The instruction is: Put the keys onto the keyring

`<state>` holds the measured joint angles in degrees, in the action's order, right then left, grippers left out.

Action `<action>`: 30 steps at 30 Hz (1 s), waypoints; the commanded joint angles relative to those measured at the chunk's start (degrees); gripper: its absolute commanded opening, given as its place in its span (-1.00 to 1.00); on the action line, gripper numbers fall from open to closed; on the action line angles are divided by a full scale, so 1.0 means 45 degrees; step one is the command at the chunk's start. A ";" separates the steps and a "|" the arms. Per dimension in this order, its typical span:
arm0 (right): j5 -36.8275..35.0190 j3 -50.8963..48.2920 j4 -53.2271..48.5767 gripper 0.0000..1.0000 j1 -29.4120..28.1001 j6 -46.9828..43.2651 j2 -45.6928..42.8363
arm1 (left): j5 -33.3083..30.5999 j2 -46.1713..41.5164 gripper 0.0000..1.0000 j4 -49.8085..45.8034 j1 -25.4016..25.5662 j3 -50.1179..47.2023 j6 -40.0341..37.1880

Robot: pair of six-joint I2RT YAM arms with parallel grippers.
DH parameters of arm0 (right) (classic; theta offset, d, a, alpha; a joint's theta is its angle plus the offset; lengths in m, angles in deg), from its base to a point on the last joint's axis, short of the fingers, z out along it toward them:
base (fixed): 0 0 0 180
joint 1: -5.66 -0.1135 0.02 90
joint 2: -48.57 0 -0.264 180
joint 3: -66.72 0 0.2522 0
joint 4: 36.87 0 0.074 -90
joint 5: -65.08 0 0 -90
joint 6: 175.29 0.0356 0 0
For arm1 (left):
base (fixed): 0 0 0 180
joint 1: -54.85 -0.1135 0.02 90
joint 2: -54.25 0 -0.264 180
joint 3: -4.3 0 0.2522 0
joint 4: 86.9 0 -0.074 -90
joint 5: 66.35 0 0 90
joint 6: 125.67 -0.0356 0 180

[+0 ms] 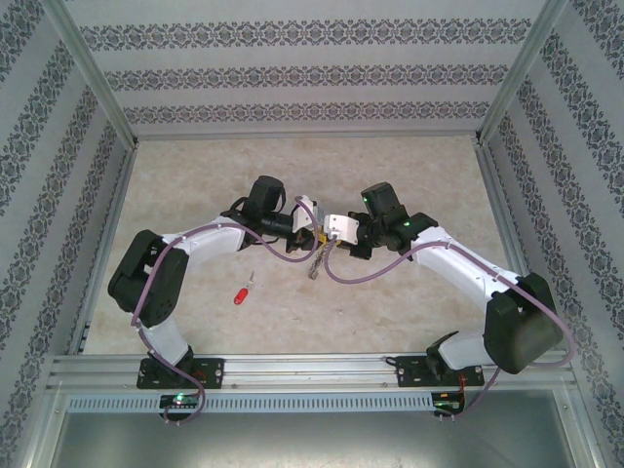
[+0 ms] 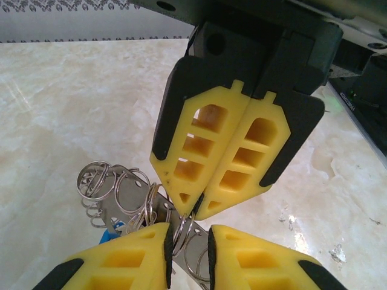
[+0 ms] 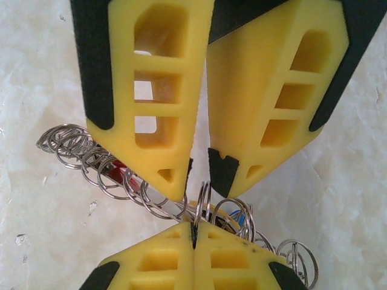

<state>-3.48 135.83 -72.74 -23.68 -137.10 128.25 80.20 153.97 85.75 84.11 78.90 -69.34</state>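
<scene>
The keyring (image 2: 115, 187) is a silvery strip strung with many wire rings, and it hangs between both grippers above the table (image 1: 317, 263). My right gripper (image 3: 195, 228) is shut on one upright ring (image 3: 202, 199); in the left wrist view its tips (image 2: 196, 211) pinch that same ring. My left gripper (image 2: 188, 229) faces it with jaws slightly apart around the ring, a gap showing beside the wire (image 3: 201, 190). Red (image 3: 115, 172) and blue (image 2: 109, 232) key heads peek out behind the rings. A red-headed key (image 1: 241, 291) lies loose on the table, left of the grippers.
The marble-patterned table (image 1: 409, 166) is walled by aluminium posts and patterned panels (image 1: 312, 78). Purple cables (image 1: 336, 273) loop under both wrists near the hanging keyring. A metal rail (image 1: 312, 366) runs along the near edge.
</scene>
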 commanded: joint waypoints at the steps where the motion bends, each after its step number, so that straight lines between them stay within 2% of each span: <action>1: 0.0413 0.0082 0.0763 -1.00 -0.0144 0.0264 -0.0030 | -0.0350 0.0407 -0.50 -0.0854 0.0433 0.0274 -0.0682; 8: 0.0450 0.0052 0.0812 -1.00 -0.0140 0.0316 -0.0004 | -0.1022 0.0462 -0.53 -0.1458 0.0664 0.0505 -0.1129; 13: 0.0355 0.0014 0.0865 -1.00 -0.0120 0.0283 0.0026 | -0.0854 0.0415 -0.51 -0.1152 0.0650 0.0337 -0.1012; 17: 0.0433 -0.0093 0.0960 -1.00 -0.0076 0.0244 -0.0028 | -0.0289 0.0415 -0.49 0.0376 0.0317 -0.0165 -0.0104; 24: 0.0413 -0.0143 0.0987 -1.00 -0.0042 0.0205 -0.0081 | 0.1153 0.0778 -0.43 0.1755 -0.0167 -0.0266 0.1116; 30: 0.0350 -0.0134 0.0987 -1.00 -0.0022 0.0206 -0.0070 | 0.1487 0.0721 -0.42 0.2055 -0.0322 -0.0588 0.1076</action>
<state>-3.94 135.33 -70.16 -23.35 -136.45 128.25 83.96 156.90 92.24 83.17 77.42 -65.16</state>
